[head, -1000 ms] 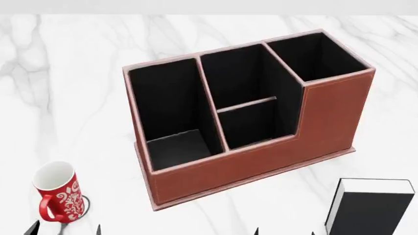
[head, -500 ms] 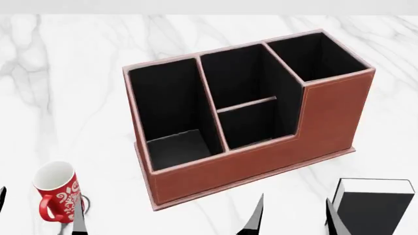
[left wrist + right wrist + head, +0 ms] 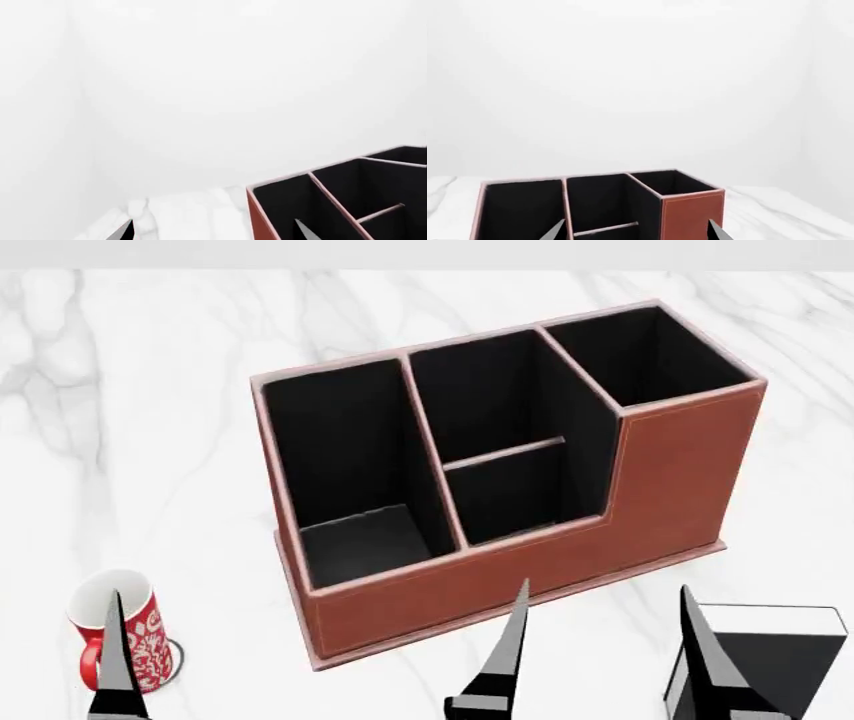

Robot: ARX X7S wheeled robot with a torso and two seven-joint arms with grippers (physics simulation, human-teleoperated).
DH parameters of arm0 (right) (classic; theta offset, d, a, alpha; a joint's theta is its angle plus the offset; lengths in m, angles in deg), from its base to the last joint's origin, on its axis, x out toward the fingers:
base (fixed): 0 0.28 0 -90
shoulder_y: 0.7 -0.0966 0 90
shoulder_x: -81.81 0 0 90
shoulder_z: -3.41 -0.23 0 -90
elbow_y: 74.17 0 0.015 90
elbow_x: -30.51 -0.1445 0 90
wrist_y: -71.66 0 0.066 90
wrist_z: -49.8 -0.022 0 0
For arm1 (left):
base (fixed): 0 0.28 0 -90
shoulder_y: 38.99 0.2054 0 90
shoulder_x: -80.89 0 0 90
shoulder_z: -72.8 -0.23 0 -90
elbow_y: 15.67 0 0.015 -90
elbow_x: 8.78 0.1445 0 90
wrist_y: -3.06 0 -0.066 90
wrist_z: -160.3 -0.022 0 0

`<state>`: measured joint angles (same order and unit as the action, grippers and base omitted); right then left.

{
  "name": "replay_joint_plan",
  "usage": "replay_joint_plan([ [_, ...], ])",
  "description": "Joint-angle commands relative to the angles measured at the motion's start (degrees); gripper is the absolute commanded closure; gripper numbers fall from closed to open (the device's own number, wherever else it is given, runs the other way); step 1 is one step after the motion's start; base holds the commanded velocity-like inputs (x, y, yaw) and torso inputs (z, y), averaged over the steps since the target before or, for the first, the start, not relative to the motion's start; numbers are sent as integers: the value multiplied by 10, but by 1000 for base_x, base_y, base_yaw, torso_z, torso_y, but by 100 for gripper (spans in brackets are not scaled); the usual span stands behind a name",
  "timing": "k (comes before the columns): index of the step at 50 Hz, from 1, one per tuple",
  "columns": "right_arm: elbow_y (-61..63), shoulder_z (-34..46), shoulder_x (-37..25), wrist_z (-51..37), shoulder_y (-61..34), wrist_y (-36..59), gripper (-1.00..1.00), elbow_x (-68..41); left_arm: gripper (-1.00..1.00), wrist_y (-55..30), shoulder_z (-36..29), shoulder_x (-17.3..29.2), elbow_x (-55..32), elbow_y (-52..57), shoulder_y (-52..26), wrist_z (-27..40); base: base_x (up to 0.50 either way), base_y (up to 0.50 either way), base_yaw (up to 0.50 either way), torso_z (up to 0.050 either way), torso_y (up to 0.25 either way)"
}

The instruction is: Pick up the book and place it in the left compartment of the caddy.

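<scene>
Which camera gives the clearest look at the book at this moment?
The head view. The book shows at the lower right on the marble table, black cover and white page edge visible, partly behind a finger of the right tool. Neither wrist view shows it; both show only the caddy.

Right claw (image 3: 601,660): thin tapered grey-black blades. Left claw: one similar blade visible.

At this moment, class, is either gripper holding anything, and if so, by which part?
Nothing is held. The right gripper stands open beside the thin black book, and the left gripper is open too, with nothing between its fingertips.
</scene>
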<state>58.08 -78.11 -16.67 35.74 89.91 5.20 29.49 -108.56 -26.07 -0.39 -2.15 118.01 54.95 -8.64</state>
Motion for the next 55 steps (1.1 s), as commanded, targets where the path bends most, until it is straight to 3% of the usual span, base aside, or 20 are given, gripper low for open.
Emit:
replay_joint_plan([
  [1,37,7,0,12,0,23,-100,22,-100,-8,23,-7,-31,27,2,-24,0,0,0,0,0],
  [12,39,4,-4,6,-3,41,-100,14,-100,-6,20,-2,-37,26,3,-18,21,0,0,0,0],
  [36,37,6,-14,-3,1,30,-100,1,-100,-2,18,11,-58,35,6,-12,406,0,0,0,1],
  [55,36,10,-23,-6,3,17,-100,-11,-100,-2,17,19,-77,32,5,-11,0,0,0,49,0],
])
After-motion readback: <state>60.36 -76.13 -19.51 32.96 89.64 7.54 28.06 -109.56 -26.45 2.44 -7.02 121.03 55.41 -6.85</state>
